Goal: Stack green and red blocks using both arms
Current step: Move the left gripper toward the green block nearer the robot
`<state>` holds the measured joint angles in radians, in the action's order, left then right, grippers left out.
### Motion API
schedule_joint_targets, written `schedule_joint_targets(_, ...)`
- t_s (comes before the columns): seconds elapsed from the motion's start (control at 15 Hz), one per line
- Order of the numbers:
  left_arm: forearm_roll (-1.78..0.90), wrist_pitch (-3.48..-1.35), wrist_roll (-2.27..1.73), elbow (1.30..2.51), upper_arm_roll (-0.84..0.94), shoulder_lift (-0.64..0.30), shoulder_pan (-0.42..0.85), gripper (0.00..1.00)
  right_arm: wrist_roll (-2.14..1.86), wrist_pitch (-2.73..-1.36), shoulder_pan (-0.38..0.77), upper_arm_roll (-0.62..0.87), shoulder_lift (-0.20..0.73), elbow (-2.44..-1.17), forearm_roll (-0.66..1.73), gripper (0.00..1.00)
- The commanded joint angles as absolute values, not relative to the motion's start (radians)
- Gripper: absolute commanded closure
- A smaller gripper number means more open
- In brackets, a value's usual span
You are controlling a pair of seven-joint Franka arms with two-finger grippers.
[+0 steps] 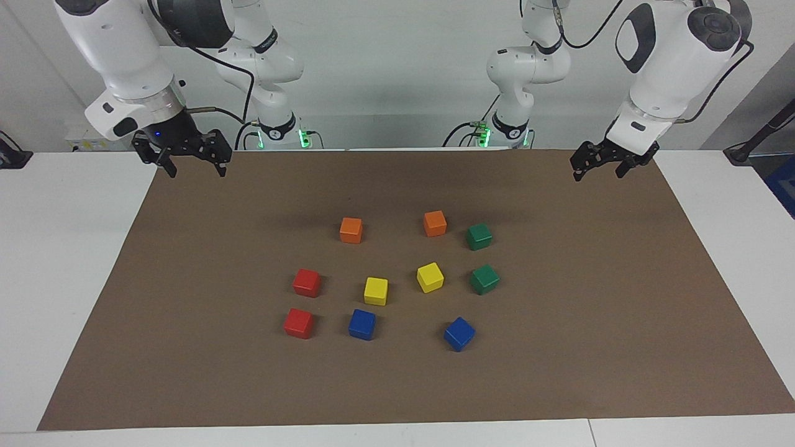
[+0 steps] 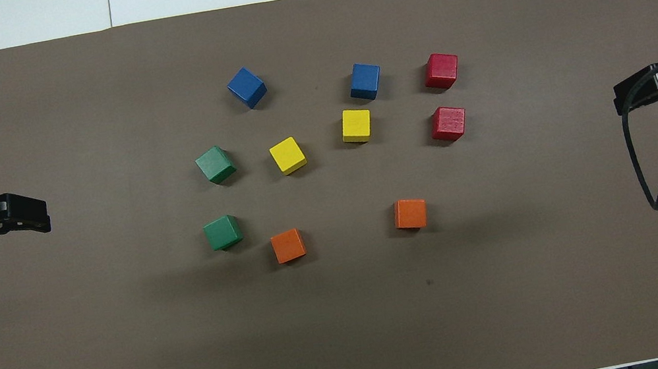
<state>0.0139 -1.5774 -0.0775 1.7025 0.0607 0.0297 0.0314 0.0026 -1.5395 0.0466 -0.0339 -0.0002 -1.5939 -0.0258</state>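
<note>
A: How are the blocks turned?

B: The green block nearer the robots (image 1: 479,236) is set almost square with the brown mat (image 1: 621,310). The second green block (image 1: 484,279) is seen turned a little. No long side is found on them; they are cubes. Both are laid toward the left arm's end. The two red blocks are laid toward the right arm's end: the nearer red block (image 1: 307,282) first, then the last red block (image 1: 299,323), both nearly square. All four are flat on the mat, none stacked.

A: And the arms?

B: The left gripper (image 1: 597,166) is held up over the mat's left end, fingers spread apart, nothing held. The right gripper (image 1: 189,160) is held the same way at its own end, fingers apart, nothing held.

A: Are the blocks near the claws?

B: No. The blocks are kept well apart from both. Orange, yellow and blue cubes are laid between them.
</note>
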Motion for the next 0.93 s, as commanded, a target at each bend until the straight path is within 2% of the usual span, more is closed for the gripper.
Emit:
schedule_joint_targets(0.0, 0.002, -1.572, -0.061, 1.701, 0.067, 0.043, 0.018, 0.00, -0.018, -1.551, 0.041, -0.032, -0.017, -1.611, -0.009, 0.00)
schedule_joint_targets(0.47, 0.000, -1.632, -0.144, 1.709, 0.066, 0.044, 0.035, 0.00, -0.017, -1.549, 0.040, -0.032, -0.017, -1.609, -0.009, 0.00)
schedule_joint_targets(0.67, -0.002, -1.782, -0.252, 1.807, 0.078, 0.035, 0.064, 0.00, -0.011, -1.548, 0.040, -0.032, -0.018, -1.611, -0.009, 0.00)
schedule_joint_targets(0.87, -0.003, -1.888, -0.372, 1.864, 0.078, -0.037, 0.145, 0.00, -0.009, -1.543, 0.041, -0.031, -0.018, -1.615, -0.009, 0.00)
